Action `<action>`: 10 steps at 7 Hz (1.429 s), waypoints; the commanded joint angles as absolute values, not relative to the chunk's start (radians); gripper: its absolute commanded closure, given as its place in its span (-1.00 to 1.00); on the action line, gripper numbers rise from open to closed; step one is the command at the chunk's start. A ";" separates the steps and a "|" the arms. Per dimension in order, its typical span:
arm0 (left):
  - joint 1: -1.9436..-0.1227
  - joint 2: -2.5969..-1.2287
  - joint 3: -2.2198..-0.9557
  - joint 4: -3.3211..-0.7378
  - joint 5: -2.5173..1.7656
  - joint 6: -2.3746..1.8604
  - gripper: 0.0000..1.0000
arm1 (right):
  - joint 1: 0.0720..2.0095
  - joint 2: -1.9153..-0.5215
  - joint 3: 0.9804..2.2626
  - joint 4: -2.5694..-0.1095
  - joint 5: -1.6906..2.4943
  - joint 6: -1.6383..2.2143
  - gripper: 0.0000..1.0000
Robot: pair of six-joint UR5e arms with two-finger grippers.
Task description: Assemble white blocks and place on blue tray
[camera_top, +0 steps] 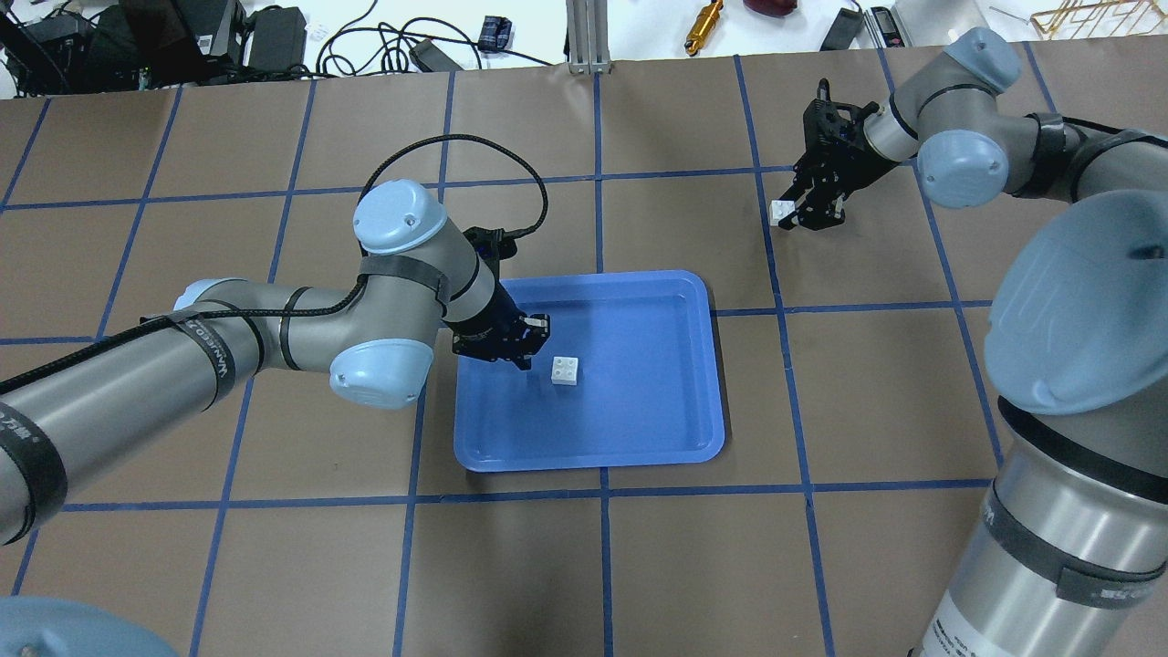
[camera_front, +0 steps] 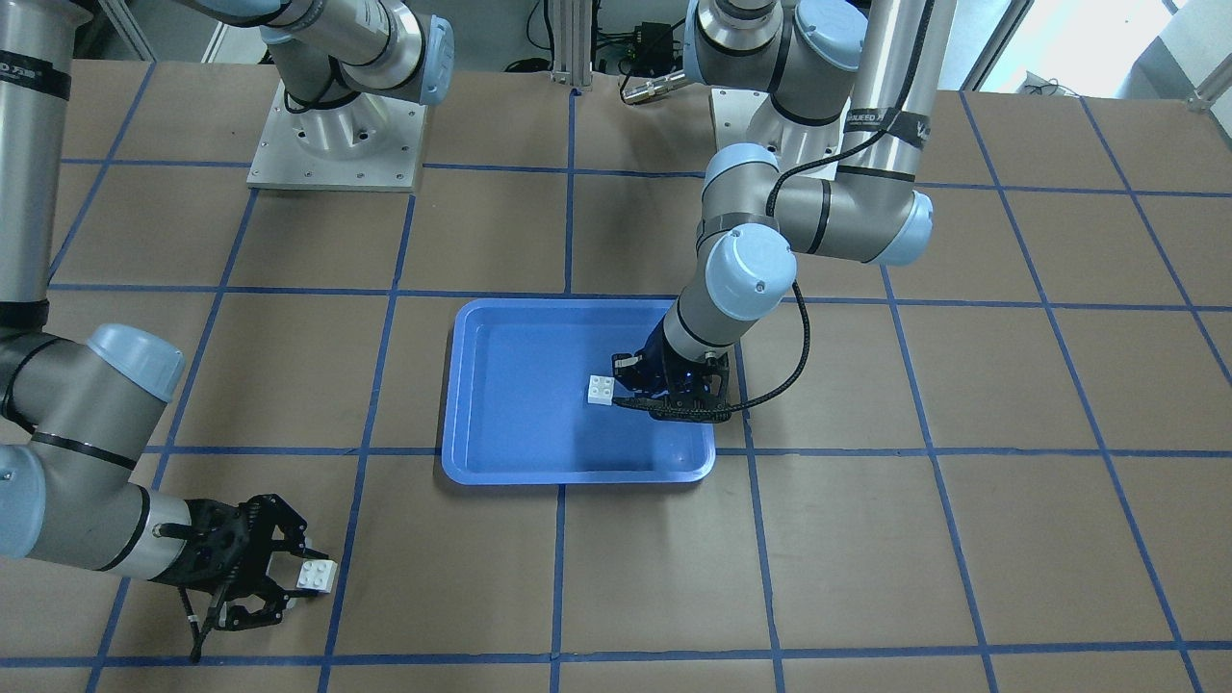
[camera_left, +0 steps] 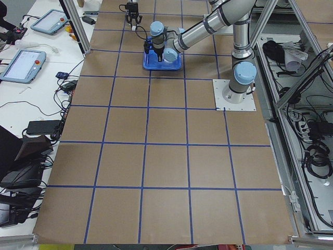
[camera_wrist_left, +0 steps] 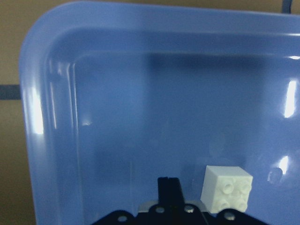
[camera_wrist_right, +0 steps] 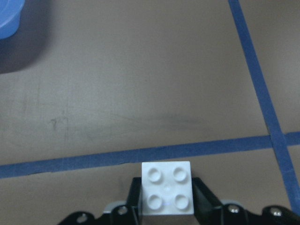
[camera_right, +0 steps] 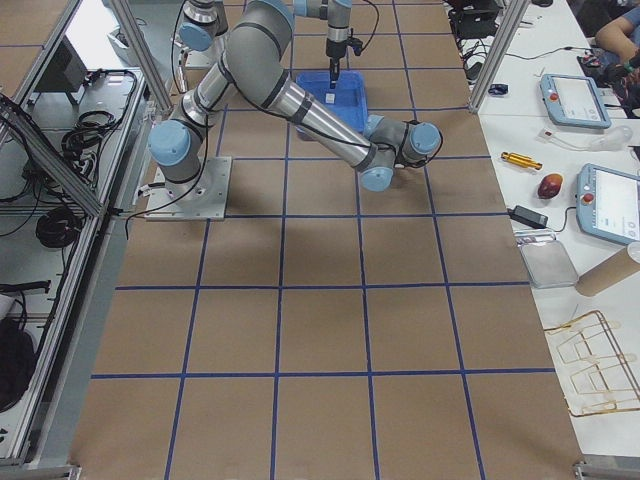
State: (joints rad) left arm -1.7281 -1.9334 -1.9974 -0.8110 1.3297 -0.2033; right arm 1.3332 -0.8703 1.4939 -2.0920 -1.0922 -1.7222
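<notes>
The blue tray (camera_top: 675, 411) lies mid-table. One white block (camera_top: 566, 370) sits studs up on its floor, also seen in the front view (camera_front: 602, 389) and the left wrist view (camera_wrist_left: 227, 187). My left gripper (camera_top: 526, 354) hangs over the tray right beside that block, with its fingers (camera_wrist_left: 168, 192) closed together and holding nothing. My right gripper (camera_top: 787, 217) is off the tray near a tape line. It is closing on the second white block (camera_wrist_right: 167, 194), studs up, which also shows in the front view (camera_front: 316, 575). I cannot tell whether that block touches the table.
The brown table carries a grid of blue tape lines (camera_top: 785, 365). The two arm bases (camera_front: 337, 135) stand at the robot's edge. Cables, tools and pendants (camera_top: 703, 18) lie past the far edge. A corner of the tray (camera_wrist_right: 7, 14) shows in the right wrist view.
</notes>
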 commanded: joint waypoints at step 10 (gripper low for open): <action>-1.781 -1.936 -2.002 -0.813 1.315 -0.250 0.98 | 1.583 -1.227 1.868 -2.203 -1.025 -1.478 1.00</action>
State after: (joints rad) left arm -1.7804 -1.9362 -2.0012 -0.8129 1.3145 -0.2513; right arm 1.5371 -1.2213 1.7980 -2.0728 -1.0198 -1.5597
